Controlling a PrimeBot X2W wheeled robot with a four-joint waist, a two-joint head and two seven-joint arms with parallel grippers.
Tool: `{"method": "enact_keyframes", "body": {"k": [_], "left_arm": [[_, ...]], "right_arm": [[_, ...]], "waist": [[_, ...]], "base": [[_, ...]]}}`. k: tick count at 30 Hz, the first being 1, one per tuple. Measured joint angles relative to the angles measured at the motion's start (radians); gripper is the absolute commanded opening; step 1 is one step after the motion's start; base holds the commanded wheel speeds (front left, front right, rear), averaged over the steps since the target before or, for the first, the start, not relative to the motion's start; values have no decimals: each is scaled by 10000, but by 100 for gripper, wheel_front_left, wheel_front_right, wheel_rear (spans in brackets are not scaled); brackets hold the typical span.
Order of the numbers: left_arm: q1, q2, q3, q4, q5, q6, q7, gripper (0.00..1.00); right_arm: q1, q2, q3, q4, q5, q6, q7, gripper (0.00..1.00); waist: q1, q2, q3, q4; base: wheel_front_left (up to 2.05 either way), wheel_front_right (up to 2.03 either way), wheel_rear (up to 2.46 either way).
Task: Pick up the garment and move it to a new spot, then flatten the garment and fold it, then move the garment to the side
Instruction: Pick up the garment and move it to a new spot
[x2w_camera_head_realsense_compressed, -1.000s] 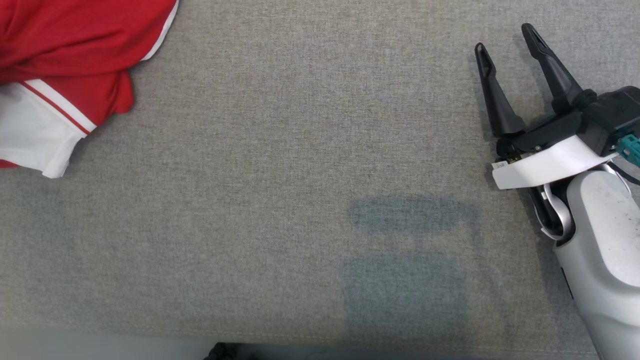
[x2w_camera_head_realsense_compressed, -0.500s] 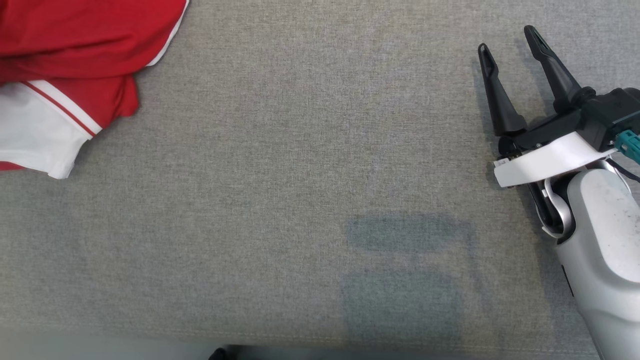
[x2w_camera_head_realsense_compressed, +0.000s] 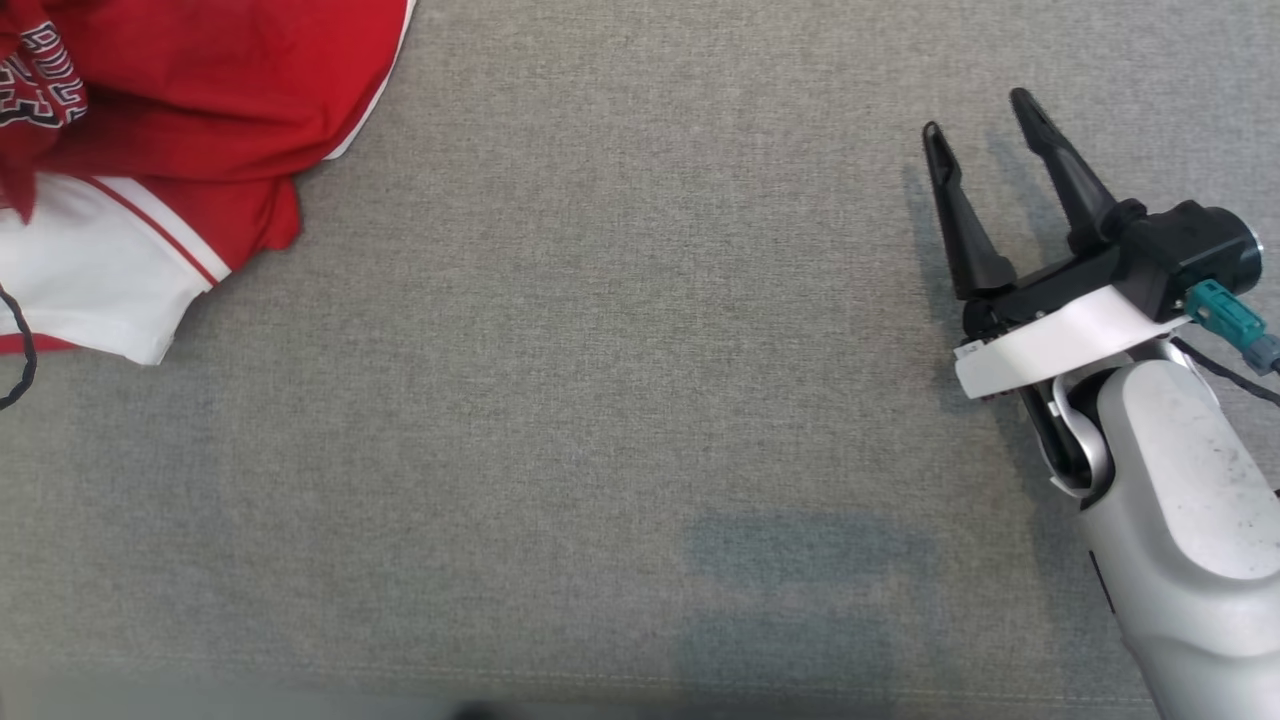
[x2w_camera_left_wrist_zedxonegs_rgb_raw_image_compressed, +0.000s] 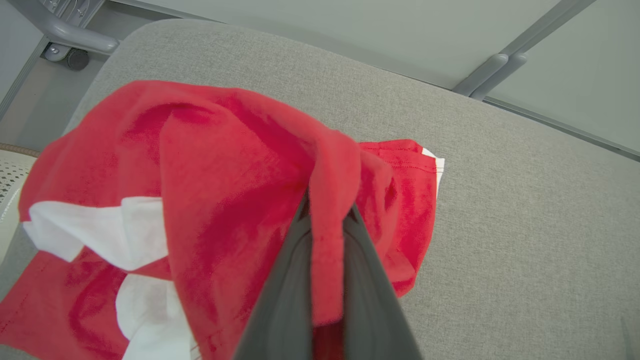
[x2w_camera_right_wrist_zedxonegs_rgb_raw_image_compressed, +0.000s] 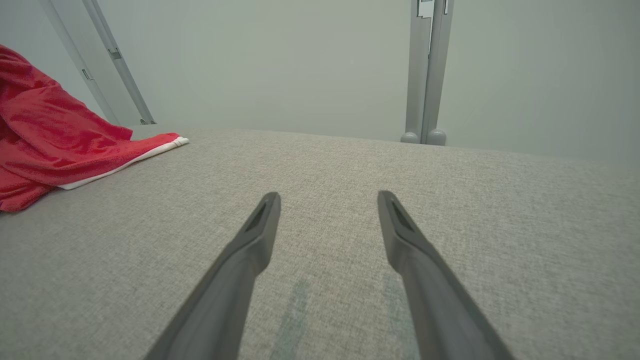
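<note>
My left pincer (x2w_camera_left_wrist_zedxonegs_rgb_raw_image_compressed: 327, 210) is clamped on a raised fold of the red-and-white jersey (x2w_camera_left_wrist_zedxonegs_rgb_raw_image_compressed: 200, 165), bunched near the grey worktop's (x2w_camera_head_realsense_compressed: 620, 350) rounded corner; its lettering is cut off. My right pincer (x2w_camera_head_realsense_compressed: 976, 115) gapes wide, well apart across open cloth.

Black pincer (x2w_camera_head_realsense_compressed: 976, 112), silver-white forearm (x2w_camera_head_realsense_compressed: 1180, 480), teal connector (x2w_camera_head_realsense_compressed: 1225, 312)

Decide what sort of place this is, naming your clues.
Likely a lab or test cell: a grey cloth-covered table, plain panel walls with metal posts, and a red garment on it.
</note>
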Motion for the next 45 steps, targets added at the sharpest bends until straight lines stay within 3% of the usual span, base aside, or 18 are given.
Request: {"method": "enact_keyframes", "body": {"k": [5, 15, 28, 39, 45], "left_arm": [[-54, -61, -322, -337, 6, -215, 15, 0], [-163, -732, -1041, -846, -117, -550, 491, 0], [-149, -2165, -2274, -1862, -821, -855, 1313, 0], [1631, -3327, -3912, -2234, -968, -986, 1492, 0], [2580, -3231, -4805, -2163, -757, -995, 1081, 0]], "right_arm": [[0, 305, 81, 54, 44, 31, 2, 100], [281, 759, 104, 230, 267, 75, 2, 100], [527, 1135, 105, 280, 451, 82, 2, 100], [1121, 1202, 77, 385, 650, 82, 2, 100], [1454, 1229, 100, 453, 652, 82, 2, 100]], "waist": [[0, 0, -173, -260], [-1, 0, -559, -1070], [-1, 0, -1069, -2474], [-1, 0, -1522, -3780], [-1, 0, -1804, -4432]], "base": [[0, 0, 0], [0, 0, 0], [0, 0, 0], [0, 0, 0], [0, 0, 0]]}}
